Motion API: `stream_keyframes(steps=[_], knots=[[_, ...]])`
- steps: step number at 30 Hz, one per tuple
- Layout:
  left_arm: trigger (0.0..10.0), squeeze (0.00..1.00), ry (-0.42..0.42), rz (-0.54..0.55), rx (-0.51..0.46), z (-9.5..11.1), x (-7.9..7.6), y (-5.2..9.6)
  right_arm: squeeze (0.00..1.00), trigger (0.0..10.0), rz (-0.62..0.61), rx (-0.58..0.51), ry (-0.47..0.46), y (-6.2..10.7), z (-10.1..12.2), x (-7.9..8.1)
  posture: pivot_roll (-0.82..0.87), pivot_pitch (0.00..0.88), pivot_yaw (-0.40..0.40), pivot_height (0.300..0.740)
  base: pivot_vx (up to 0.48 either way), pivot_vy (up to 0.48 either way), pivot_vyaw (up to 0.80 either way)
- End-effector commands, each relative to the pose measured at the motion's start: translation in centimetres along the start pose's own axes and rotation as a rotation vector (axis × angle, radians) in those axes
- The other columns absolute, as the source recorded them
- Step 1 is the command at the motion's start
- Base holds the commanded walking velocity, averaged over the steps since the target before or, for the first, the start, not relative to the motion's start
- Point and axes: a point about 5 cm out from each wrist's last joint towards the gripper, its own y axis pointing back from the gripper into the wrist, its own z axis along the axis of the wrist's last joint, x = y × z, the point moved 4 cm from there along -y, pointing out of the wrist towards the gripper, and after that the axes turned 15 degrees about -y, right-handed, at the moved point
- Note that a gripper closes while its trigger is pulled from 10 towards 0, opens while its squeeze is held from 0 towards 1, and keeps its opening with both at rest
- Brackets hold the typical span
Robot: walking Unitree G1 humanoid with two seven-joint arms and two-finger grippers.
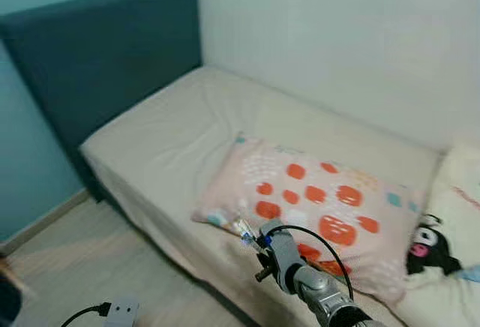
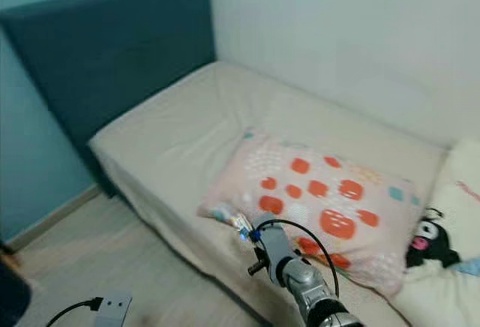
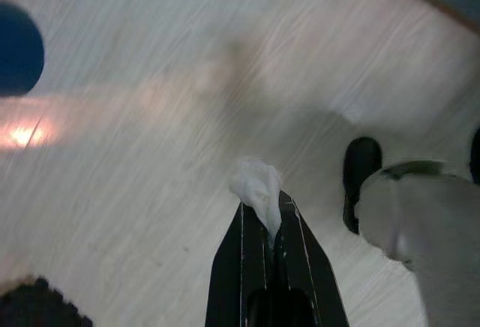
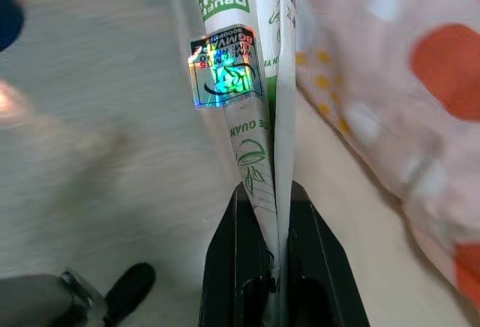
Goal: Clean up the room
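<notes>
A folded wrapper [image 4: 251, 94], white with green print and a shiny holographic sticker, is pinched flat between the two black fingers of the right gripper [image 4: 271, 207], which are closed tight on its lower end. In the left eye view the same gripper [image 1: 251, 235] sits low and just right of centre, its silver arm rising from the bottom edge with a black cable looping over the wrist, and the crinkled wrapper tip pokes out at the near edge of the pillow [image 1: 315, 207]. The pillow is pale pink with orange-red dots and lies at the middle right of the frame on the bed [image 1: 172, 139], close to its front edge.

The left gripper [image 3: 262, 222] is closed on a small wad of white tissue [image 3: 256, 186], held over the pale wood floor [image 3: 135, 139] in the left wrist view; a dark rounded shape and a light grey form sit at the right of that view, too blurred to identify.

The bed is covered in a cream sheet, with a dark teal headboard [image 1: 105, 49] at upper left against a lighter teal wall. A white plush with a black cartoon face [image 1: 431, 248] lies at the far right. At the bottom left, part of the left gripper, grey with a black cord, is held above the floor.
</notes>
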Motion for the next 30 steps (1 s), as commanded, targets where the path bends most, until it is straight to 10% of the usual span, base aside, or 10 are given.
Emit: stream_keyframes(steps=[1,30], knots=[[10.0,0.0,-0.009,-0.034,0.011,0.0,-1.0,0.0,0.0,10.0,-0.005,0.033,0.008,0.2,-0.9,-0.3,-0.1,0.072,-0.043,0.74,0.0,0.0,0.74],[10.0,0.0,0.034,-0.115,0.007,-1.4,-2.6,0.6,0.0,10.0,-0.019,0.043,-0.089,0.6,-1.8,-0.9,-0.09,0.068,-0.044,0.74,0.0,0.0,0.75]])
